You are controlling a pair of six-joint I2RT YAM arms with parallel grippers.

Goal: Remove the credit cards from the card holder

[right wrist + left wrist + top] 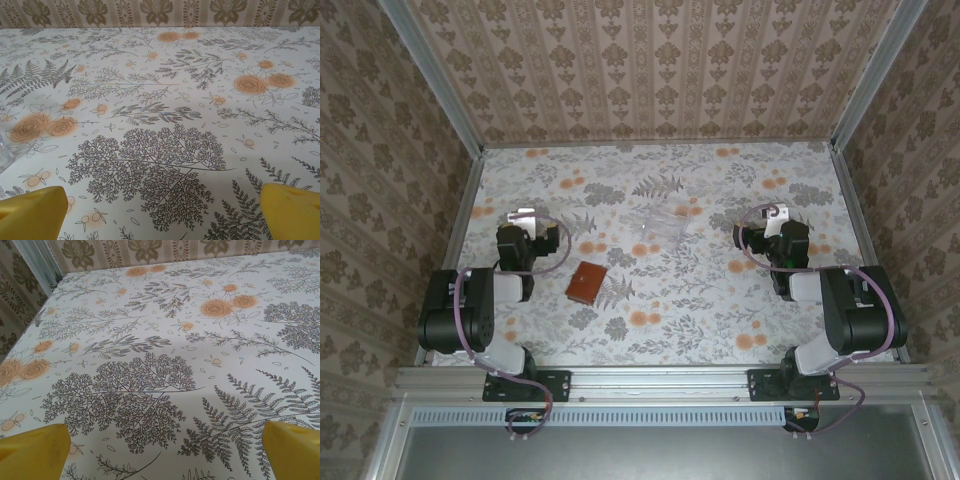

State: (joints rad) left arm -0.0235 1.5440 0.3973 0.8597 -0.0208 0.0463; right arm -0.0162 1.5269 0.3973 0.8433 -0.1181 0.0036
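The card holder (588, 284) lies shut on the flowered tablecloth, left of centre, with its reddish-brown outside up. The credit cards are hidden from view. My left gripper (523, 215) hovers behind and to the left of the holder, well apart from it. In the left wrist view its yellow fingertips (35, 450) stand wide apart, so the left gripper (165, 455) is open over bare cloth. My right gripper (777, 212) hangs at the right side of the table. It is open too, and the right gripper (165, 215) has nothing between its fingertips (292, 210).
A clear plastic tray (665, 222) sits at the middle back of the table; its edge (3, 150) shows at the left of the right wrist view. Aluminium frame rails and patterned walls border the table on three sides.
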